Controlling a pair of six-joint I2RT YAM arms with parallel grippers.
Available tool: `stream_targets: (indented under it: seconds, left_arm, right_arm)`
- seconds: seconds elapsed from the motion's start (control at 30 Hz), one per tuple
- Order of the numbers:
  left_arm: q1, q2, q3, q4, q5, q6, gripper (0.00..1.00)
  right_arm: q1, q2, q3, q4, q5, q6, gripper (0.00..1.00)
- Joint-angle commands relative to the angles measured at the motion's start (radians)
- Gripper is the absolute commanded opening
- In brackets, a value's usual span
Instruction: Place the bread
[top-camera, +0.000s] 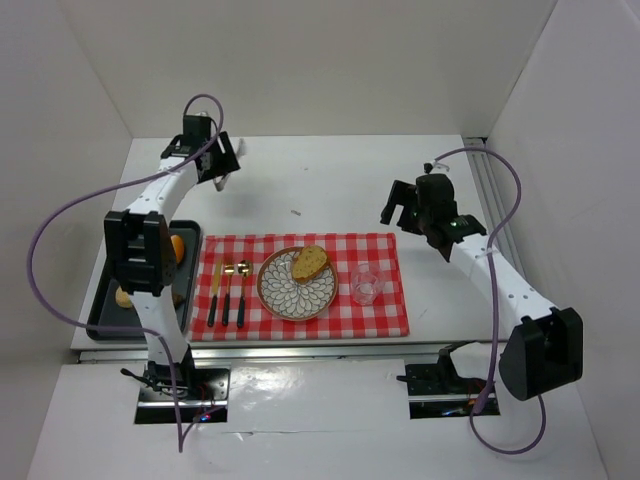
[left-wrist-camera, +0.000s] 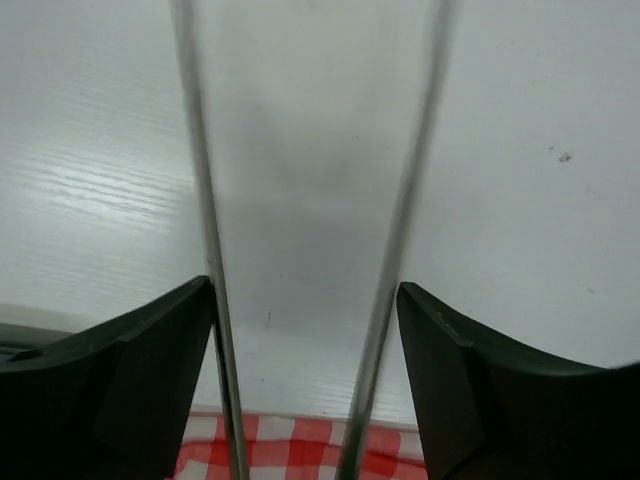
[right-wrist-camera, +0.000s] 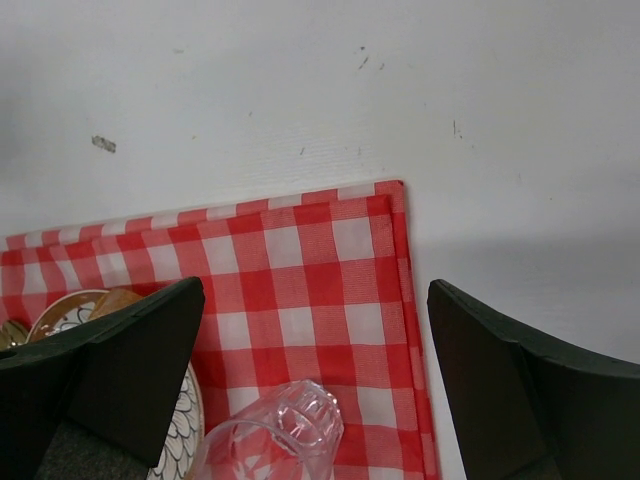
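The bread (top-camera: 310, 263), a small oval tan slice with a darker crust, lies on the far right part of the patterned plate (top-camera: 290, 298) on the red checked cloth. Its edge just shows in the right wrist view (right-wrist-camera: 112, 299). My left gripper (top-camera: 220, 162) is over bare table behind the cloth's far left corner. In the left wrist view the left gripper (left-wrist-camera: 305, 330) has two thin metal tong arms (left-wrist-camera: 205, 220) running out along the inner faces of its fingers, with nothing between them. My right gripper (top-camera: 408, 212) is open and empty above the cloth's far right corner (right-wrist-camera: 315, 340).
A clear glass (top-camera: 366, 283) stands on the cloth (top-camera: 385, 315) right of the plate, and shows in the right wrist view (right-wrist-camera: 270, 435). Cutlery (top-camera: 228, 292) lies left of the plate. A black tray (top-camera: 105, 315) at the left holds an orange item (top-camera: 177, 247) and yellowish pieces (top-camera: 124, 297).
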Motion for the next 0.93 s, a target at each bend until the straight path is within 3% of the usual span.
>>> stream_targets:
  seconds: [0.0,0.03,0.17,0.37,0.53,0.7,0.9]
  left_arm:
    - [0.008,0.066,0.062,0.074,0.047,-0.030,0.90]
    - [0.008,0.092,0.108,0.053,0.047,-0.030,1.00]
    - [0.008,0.174,0.209,-0.063,0.013,0.010,1.00]
    - [-0.013,0.014,0.188,-0.168,-0.095,-0.027,1.00]
    - [-0.036,-0.199,0.032,-0.172,-0.085,0.020,1.00]
    - [-0.026,-0.451,-0.234,-0.115,0.044,0.069,1.00]
    - [-0.003,-0.523,-0.286,-0.141,0.064,0.099,1.00]
  right_arm:
    - [-0.005,0.030,0.030,0.025,0.019,0.003,1.00]
    - [-0.005,0.030,0.030,0.025,0.019,-0.007,1.00]
    - [-0.014,0.039,0.039,0.025,0.010,-0.007,1.00]
    - [-0.014,0.028,0.039,0.025,0.010,0.004,1.00]
    - [-0.014,0.019,0.061,-0.027,0.045,-0.008,1.00]
    - [-0.014,0.028,0.097,-0.085,0.083,-0.017,1.00]
    - [-0.014,0.019,0.094,-0.095,0.073,-0.017,1.00]
